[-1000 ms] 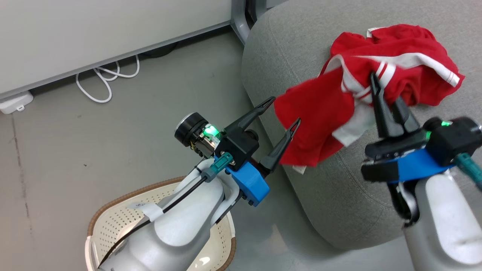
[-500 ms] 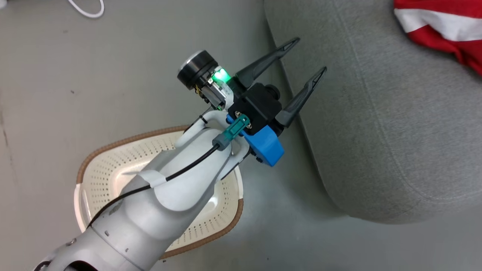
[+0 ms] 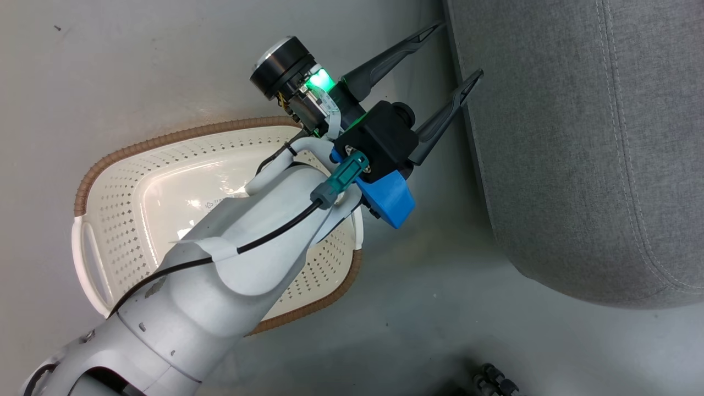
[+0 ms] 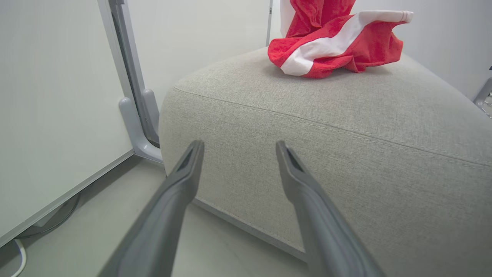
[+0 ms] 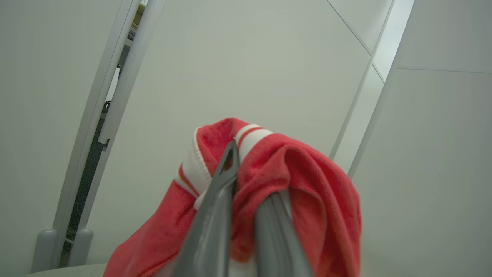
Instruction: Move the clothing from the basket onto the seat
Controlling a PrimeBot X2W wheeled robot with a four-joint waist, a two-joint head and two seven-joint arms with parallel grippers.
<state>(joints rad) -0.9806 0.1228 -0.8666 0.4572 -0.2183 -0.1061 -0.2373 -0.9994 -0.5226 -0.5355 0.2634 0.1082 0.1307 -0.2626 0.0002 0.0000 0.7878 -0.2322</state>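
My left gripper [image 3: 461, 48] stands open and empty over the floor, between the basket [image 3: 110, 165] and the seat's [image 3: 577, 137] side. The cream basket with its brown rim looks empty where my left forearm does not cover it. In the left wrist view the open left gripper [image 4: 239, 145] points at the grey seat [image 4: 307, 123], and red clothing with a white stripe [image 4: 334, 46] lies bunched on top. In the right wrist view my right gripper [image 5: 250, 177] is shut on a red garment with white trim [image 5: 307, 184], which drapes over its fingers.
A grey post with a rounded foot [image 4: 140, 115] stands by the white wall panel left of the seat. A white cable [image 4: 19, 261] lies on the floor under the panel. A dark ribbed part [image 3: 492, 379] shows at the bottom edge of the head view.
The head camera has tilted down, so the clothing and the right gripper have left its picture and more of the basket shows. My left gripper stays open.
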